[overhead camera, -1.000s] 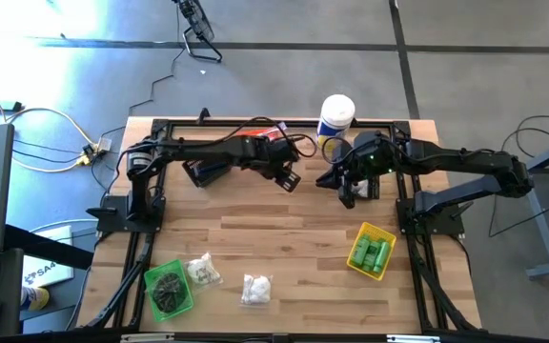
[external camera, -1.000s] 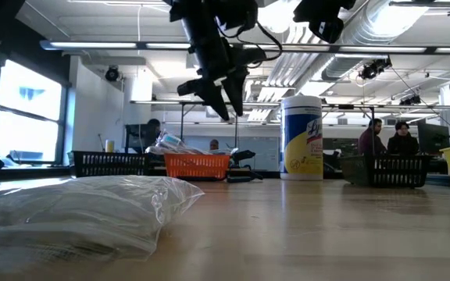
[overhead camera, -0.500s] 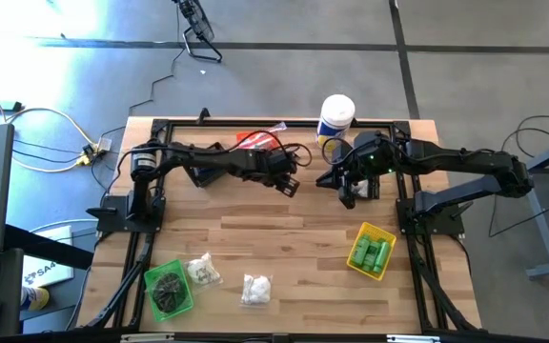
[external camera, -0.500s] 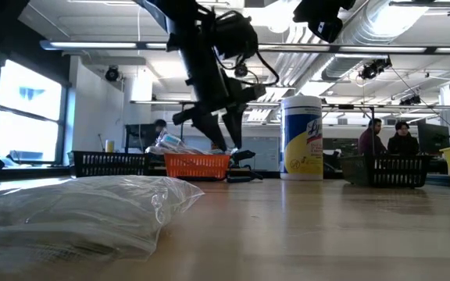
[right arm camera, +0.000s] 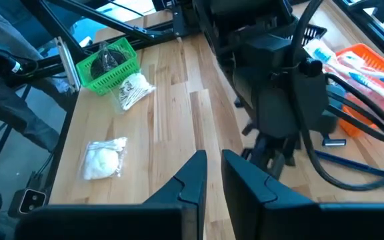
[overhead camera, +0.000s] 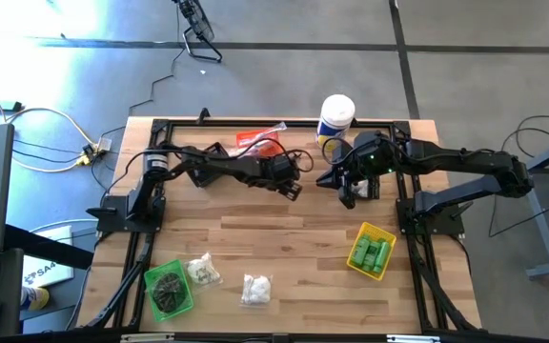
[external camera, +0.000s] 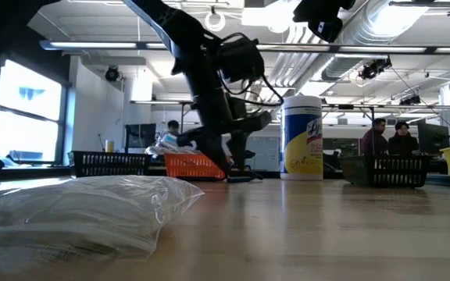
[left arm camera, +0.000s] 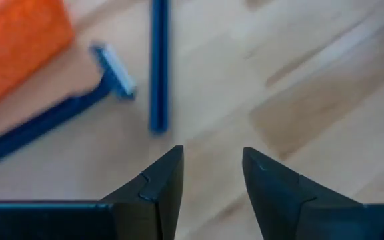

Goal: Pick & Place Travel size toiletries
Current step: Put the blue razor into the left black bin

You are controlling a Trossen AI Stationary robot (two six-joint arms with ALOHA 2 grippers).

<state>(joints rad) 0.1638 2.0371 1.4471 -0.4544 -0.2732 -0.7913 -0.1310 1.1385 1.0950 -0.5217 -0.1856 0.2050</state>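
Razors are what we go for next, by our judgement: two blue razors (left arm camera: 79,110) lie flat on the wood just ahead of our left gripper (left arm camera: 212,177), whose fingers stand part open and hold nothing. The nearer handle runs lengthwise away from the fingertips, slightly to one side, near the orange bin (left arm camera: 15,40). Our right gripper (right arm camera: 213,175) hangs farther off, nearly closed and empty, so the left is nearer.
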